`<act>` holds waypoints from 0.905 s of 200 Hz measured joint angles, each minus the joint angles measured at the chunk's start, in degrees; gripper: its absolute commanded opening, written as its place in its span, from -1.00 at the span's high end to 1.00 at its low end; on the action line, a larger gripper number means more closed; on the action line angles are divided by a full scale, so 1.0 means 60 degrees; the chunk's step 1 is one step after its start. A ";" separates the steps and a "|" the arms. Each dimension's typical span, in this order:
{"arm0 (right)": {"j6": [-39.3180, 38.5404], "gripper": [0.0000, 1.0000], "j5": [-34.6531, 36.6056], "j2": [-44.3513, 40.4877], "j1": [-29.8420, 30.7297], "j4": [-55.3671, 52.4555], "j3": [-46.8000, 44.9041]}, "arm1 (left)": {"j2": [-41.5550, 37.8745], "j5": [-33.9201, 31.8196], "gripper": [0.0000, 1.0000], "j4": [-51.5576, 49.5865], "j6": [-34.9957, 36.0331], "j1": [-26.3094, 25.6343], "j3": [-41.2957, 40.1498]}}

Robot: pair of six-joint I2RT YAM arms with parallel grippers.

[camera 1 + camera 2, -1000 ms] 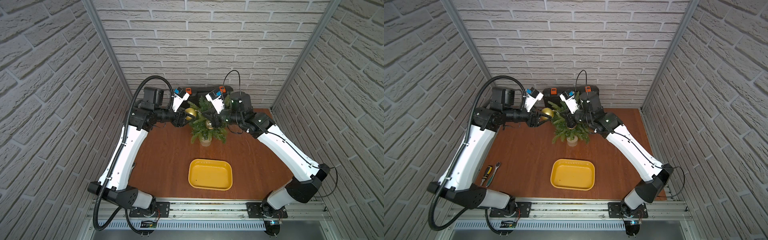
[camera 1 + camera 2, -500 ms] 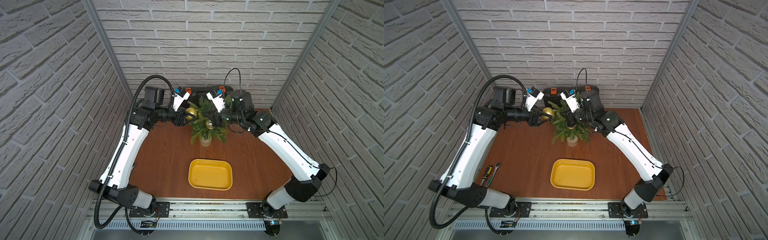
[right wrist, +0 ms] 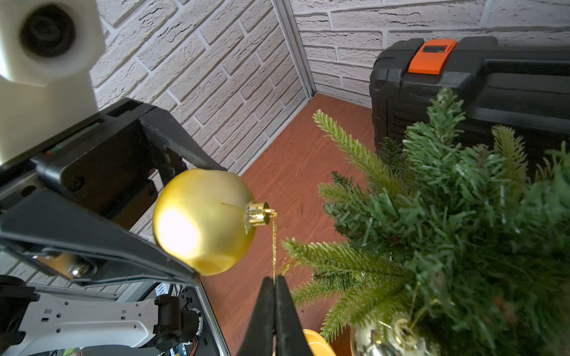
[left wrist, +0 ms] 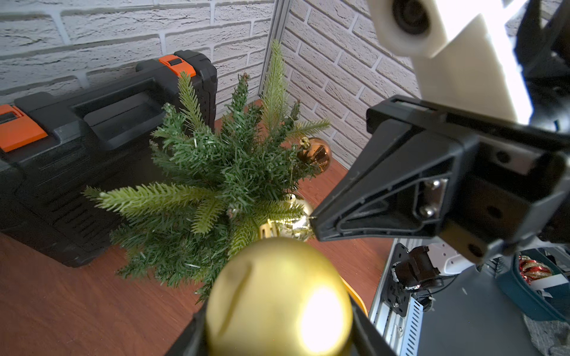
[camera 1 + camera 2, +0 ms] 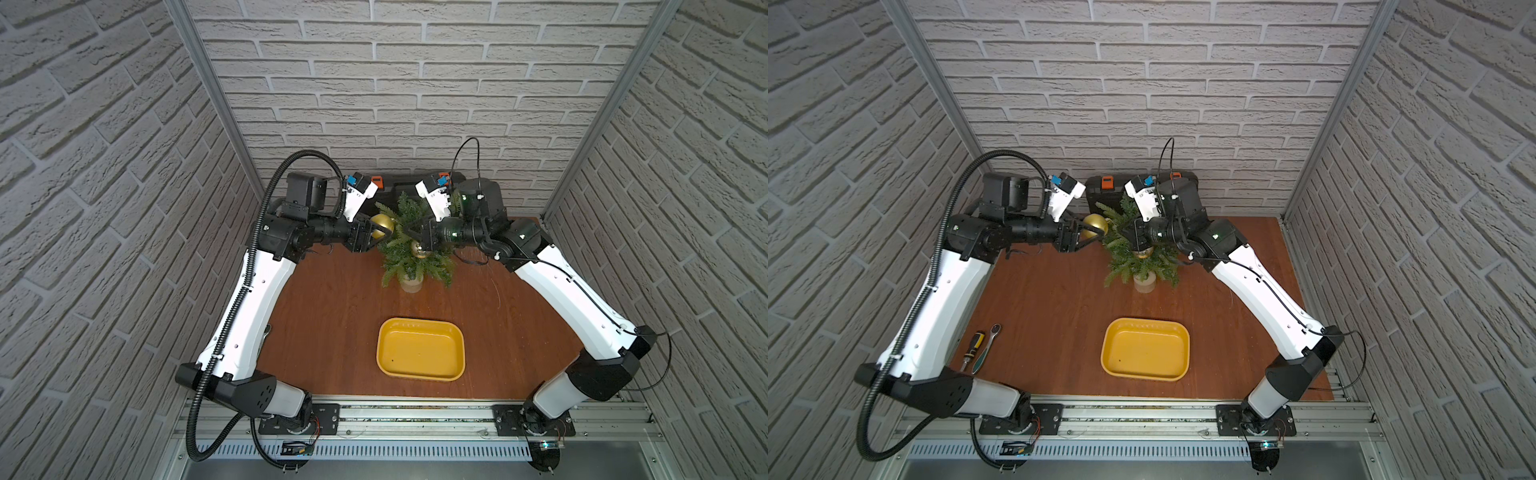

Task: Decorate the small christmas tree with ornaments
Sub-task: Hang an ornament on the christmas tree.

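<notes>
I count one small christmas tree [image 5: 398, 251] on the table [image 5: 332, 311]. There are three ornaments: a gold bauble [image 4: 277, 299], a pale gold bauble [image 4: 293, 226] and a copper bauble [image 4: 316, 154]. I also see one yellow tray [image 5: 419, 322], one black case [image 4: 92, 129] with two orange latches [image 4: 177, 64], and two tools: a screwdriver [image 5: 976, 345] and a ratchet [image 5: 987, 348].

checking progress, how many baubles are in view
3: matte gold bauble in the left tool; mirror-like bauble and copper bauble hanging on the christmas tree. Branches may hide more.

Upright green tree [image 4: 216, 172], mirror-gold bauble [image 4: 293, 223] and copper bauble [image 4: 316, 154] on branches, matte gold bauble [image 4: 277, 299] beside.
</notes>
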 measured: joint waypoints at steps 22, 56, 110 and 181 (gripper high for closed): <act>-0.0284 0.87 0.0499 0.0004 0.0095 -0.0178 0.0066 | -0.0051 0.0011 0.34 0.0004 -0.0146 0.0000 0.0000; -0.1832 0.87 0.1603 0.0022 0.0608 -0.0331 0.0255 | -0.0055 0.0044 0.35 0.0135 -0.0357 0.0000 -0.0109; -0.5235 0.87 0.2845 0.0240 0.1133 -0.0335 0.0259 | -0.0098 0.0036 0.36 0.0579 -0.0623 0.0007 -0.0678; -0.8455 0.87 0.3340 0.0033 0.1217 0.0168 -0.0284 | -0.0659 -0.0047 0.37 0.1268 -0.0991 0.0062 -0.1472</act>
